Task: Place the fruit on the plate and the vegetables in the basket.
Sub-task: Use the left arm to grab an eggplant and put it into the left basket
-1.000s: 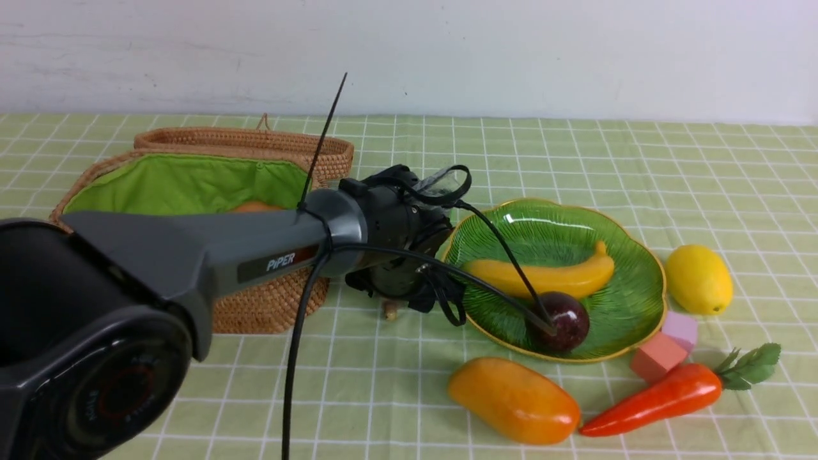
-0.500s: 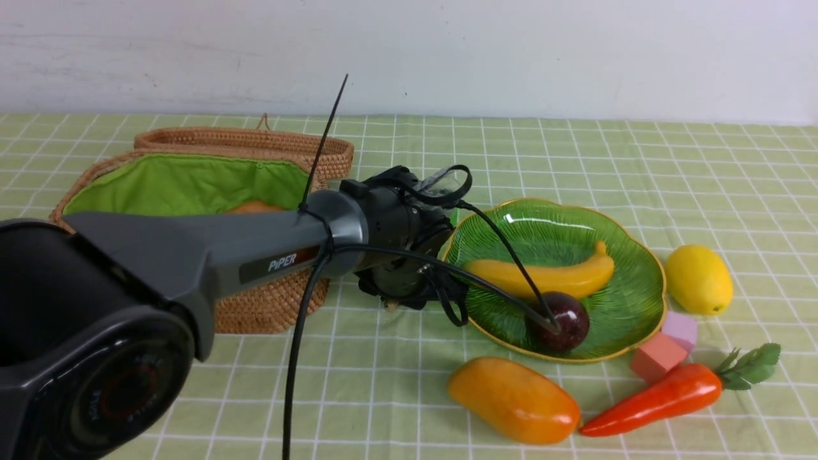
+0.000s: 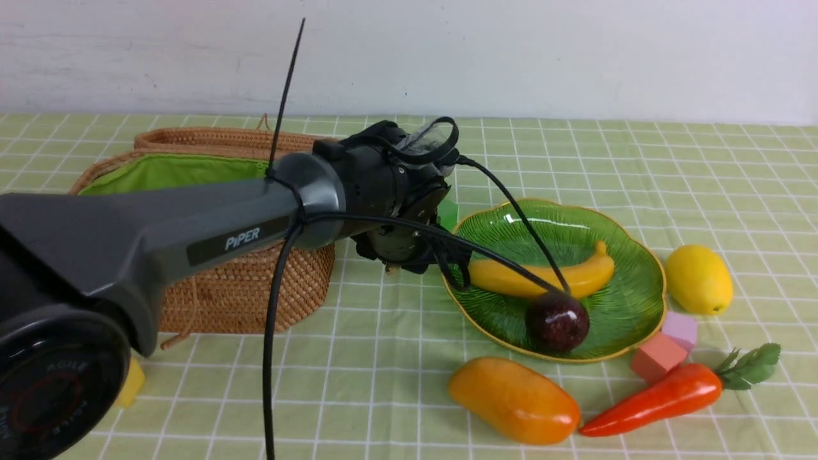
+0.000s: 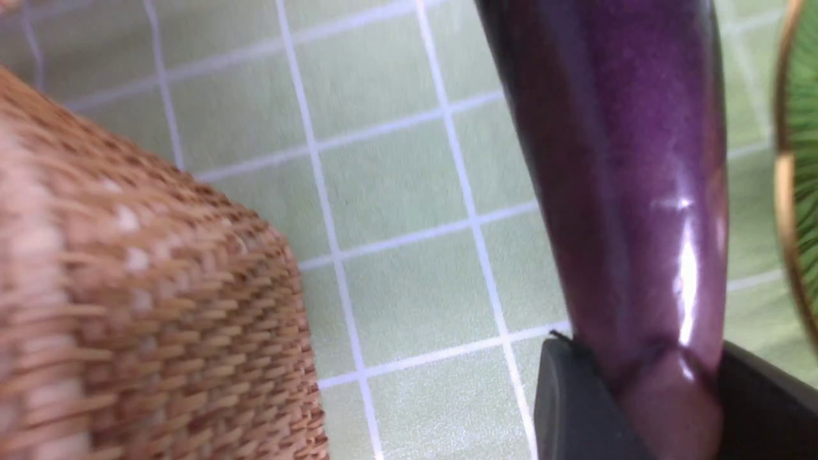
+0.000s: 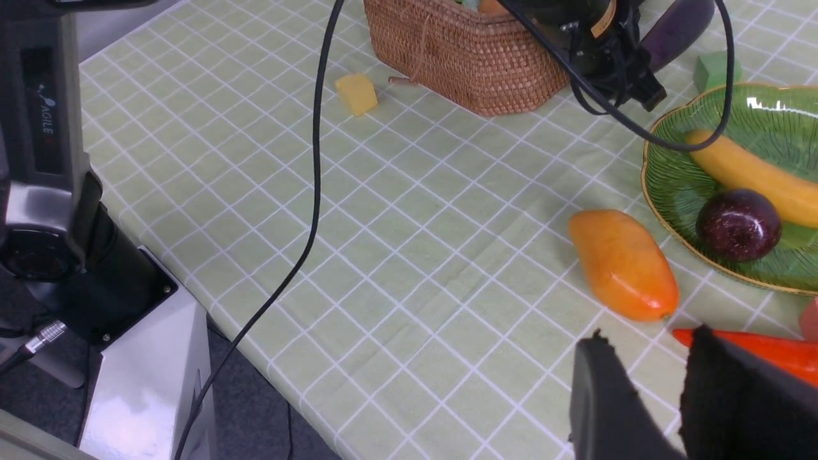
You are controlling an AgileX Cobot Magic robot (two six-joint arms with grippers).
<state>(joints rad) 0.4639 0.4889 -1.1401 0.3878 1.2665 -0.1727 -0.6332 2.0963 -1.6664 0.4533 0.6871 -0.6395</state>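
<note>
While the left gripper (image 4: 664,409) is hanging over the pale green checked tablecloth (image 3: 383,383), I am holding the long slim dark-purple toy eggplant (image 4: 626,191) in it. The jaws are closed down to the eggplant's width and are pinching its paler end, and the glossy body is jutting out beyond them.

I am reading the step in hand as the carry to the large brown woven wicker basket with bright green lining (image 3: 255,287), just beside the gripper. To do it well, I am planning to keep the long body above the woven rim, line it up along the basket, and let go low over the lining.

In the right wrist view, the right gripper (image 5: 652,348) is hovering near the orange-red toy carrot (image 3: 652,397). Its jaws are showing only a narrow gap and gripping nothing.

The wide green ribbed dish with the gold rim (image 3: 613,313) is carrying the yellow banana (image 3: 543,278) and the round dark-purple mangosteen (image 3: 557,321).
</note>
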